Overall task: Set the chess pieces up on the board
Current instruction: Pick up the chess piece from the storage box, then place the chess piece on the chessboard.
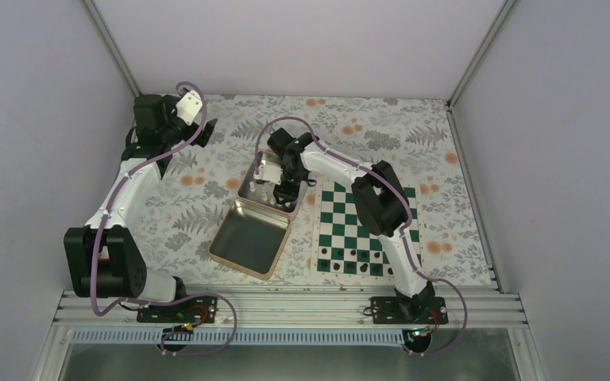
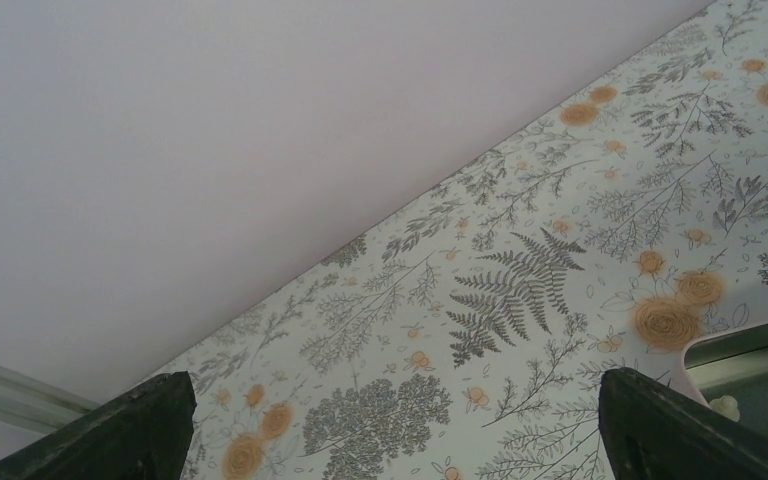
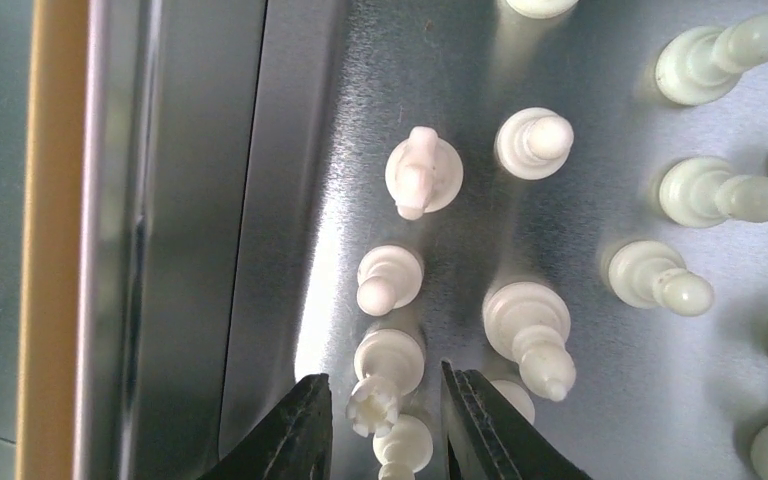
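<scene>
Several cream-white chess pieces (image 3: 425,172) stand inside the silver tin's tray (image 3: 210,250). My right gripper (image 3: 380,395) is low in the tray, closing. Its fingers (image 3: 300,430) stand on either side of a crowned cream piece (image 3: 372,405), with a gap on each side. In the top view the right gripper (image 1: 286,190) is over the tray (image 1: 256,189), left of the green and white board (image 1: 341,230). My left gripper (image 1: 198,119) is raised at the back left, open and empty; in the left wrist view (image 2: 395,385) it shows only tablecloth between its fingers.
The tin's open lid (image 1: 250,236) lies in front of the tray. Small dark pieces (image 1: 357,258) stand on the board's two near rows. A corner of the tin (image 2: 760,350) shows at the right of the left wrist view. Walls enclose the flowered tablecloth.
</scene>
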Controlling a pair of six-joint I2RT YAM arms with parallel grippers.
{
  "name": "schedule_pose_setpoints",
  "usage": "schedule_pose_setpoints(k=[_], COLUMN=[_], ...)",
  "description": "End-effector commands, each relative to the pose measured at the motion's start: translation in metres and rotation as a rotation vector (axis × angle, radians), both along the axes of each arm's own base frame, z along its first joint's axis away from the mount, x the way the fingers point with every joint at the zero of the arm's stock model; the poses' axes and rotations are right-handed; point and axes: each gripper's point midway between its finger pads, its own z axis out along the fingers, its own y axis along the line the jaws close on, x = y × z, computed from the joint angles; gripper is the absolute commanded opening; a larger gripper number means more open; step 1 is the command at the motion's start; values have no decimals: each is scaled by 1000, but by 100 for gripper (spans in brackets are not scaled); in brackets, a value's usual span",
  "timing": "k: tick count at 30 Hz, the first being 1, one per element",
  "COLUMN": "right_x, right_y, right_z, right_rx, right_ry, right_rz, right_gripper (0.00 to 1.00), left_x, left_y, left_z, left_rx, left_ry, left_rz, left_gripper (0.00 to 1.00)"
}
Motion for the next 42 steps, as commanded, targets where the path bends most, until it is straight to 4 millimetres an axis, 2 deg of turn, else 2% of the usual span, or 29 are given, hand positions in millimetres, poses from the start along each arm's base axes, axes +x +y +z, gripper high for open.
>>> schedule_pose_setpoints(k=[1,5,11,16,22,25,28,32,37,39,42], right_x=[-6,-6,-4,-4,-1,5,17,39,65,71,72], right_y=[10,12,14,14,18,12,-2,-38,-92,-108,-120], right_z=[-4,-5,0,15,59,87,111,130,122,115,97], right_rx=[12,15,27,43,107,127,136,120,82,79,57], right_ry=[10,11,-4,-26,-79,-143,-206,-252,-255,-246,-222], right_rz=[34,34,30,30,24,4,-35,-117,-227,-261,-281], right_gripper=[30,27,17,12,11,11,11,12,12,12,12], left_x=[-1,-1,-1,-1,-1,-1,-2,-1,-2,-2,-1], left_y=[-4,-5,-5,-5,-3,-3,-2,-3,-3,-3,-3], left_z=[5,5,5,5,8,10,10,10,12,12,10], left_rx=[-5,-5,-4,-4,-4,-3,-1,-2,-5,-6,-8], left_ry=[-25,-25,-27,-26,-30,-33,-33,-35,-39,-42,-35], left_rz=[-23,-24,-23,-23,-18,-15,-11,-13,-11,-12,-11], left_gripper=[100,100,100,100,100,100,100,100,100,100,100])
